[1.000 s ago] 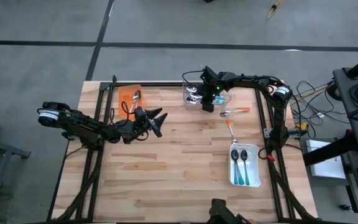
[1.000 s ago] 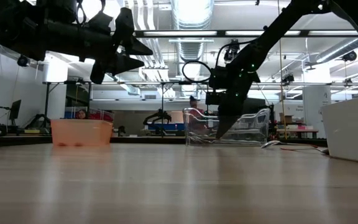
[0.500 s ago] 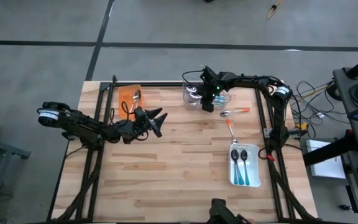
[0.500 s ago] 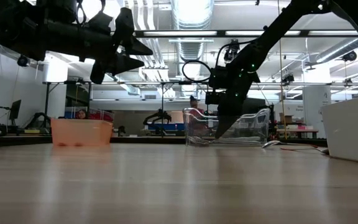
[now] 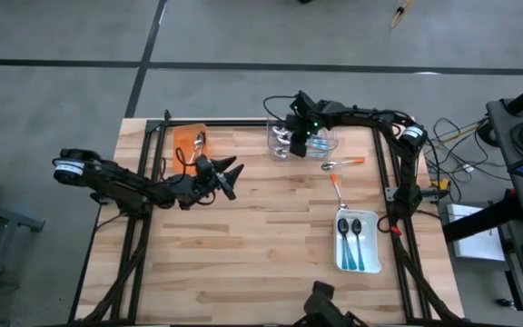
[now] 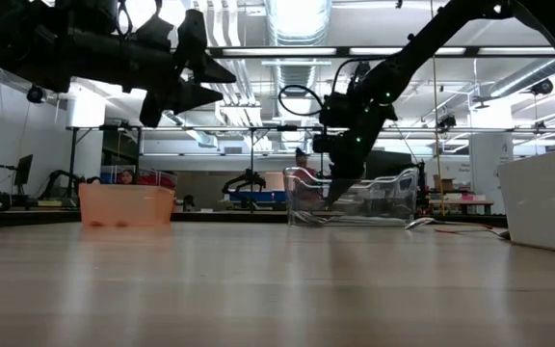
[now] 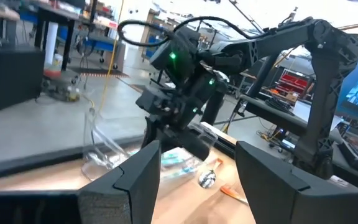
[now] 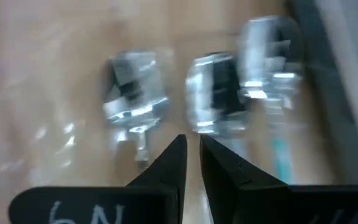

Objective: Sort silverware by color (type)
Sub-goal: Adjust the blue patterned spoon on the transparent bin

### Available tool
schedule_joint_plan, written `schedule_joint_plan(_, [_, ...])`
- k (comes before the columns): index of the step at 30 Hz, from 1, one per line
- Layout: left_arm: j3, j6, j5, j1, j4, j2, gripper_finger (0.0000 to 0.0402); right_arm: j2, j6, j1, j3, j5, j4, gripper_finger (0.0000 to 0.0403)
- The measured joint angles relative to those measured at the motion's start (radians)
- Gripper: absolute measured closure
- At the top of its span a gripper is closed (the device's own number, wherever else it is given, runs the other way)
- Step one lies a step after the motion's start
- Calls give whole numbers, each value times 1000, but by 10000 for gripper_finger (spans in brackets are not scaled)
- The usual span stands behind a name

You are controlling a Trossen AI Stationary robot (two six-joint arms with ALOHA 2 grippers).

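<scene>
From my station, nearest me is the white tray (image 5: 371, 264) with two teal spoons (image 5: 350, 238) in it. Beyond it lie two orange-handled spoons (image 5: 336, 185) on bare table, well apart from my left gripper (image 5: 231, 173), which hangs spread wide mid-table. Farthest, my right gripper (image 5: 295, 133) sits over the clear tray (image 5: 327, 144), fingers nearly together with nothing between them. The spoon bowls (image 8: 213, 93) lie straight ahead of its tips, handles running back toward it. Its wrist picture is smeared, so I'd guess three spoons there. The orange tray (image 5: 183, 137) holds one spoon.
</scene>
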Motion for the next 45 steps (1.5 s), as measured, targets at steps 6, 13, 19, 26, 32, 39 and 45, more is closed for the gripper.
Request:
schedule_joint_plan(6, [0,172,0,0,0,-90,213,0,242,1,9,179,8,371])
schedule_joint_plan(13, [0,433,-1,0,-7,-227,213,0,455,2,9,183,1,371])
schedule_joint_plan(19, [0,506,-10,0,-37,-318,213,0,485,2,7,206,-6,371])
schedule_joint_plan(26, [0,541,-10,-1,-113,-395,213,0,315,5,0,202,-32,371])
schedule_joint_plan(32, [0,533,-10,-1,-172,-421,213,0,-2,4,-1,148,-48,368])
schedule_joint_plan(39, [0,546,-11,0,-179,-427,213,1,-60,0,-1,144,-45,331])
schedule_joint_plan(45, [0,547,-10,0,-183,-427,213,20,-49,-3,-1,134,-45,317])
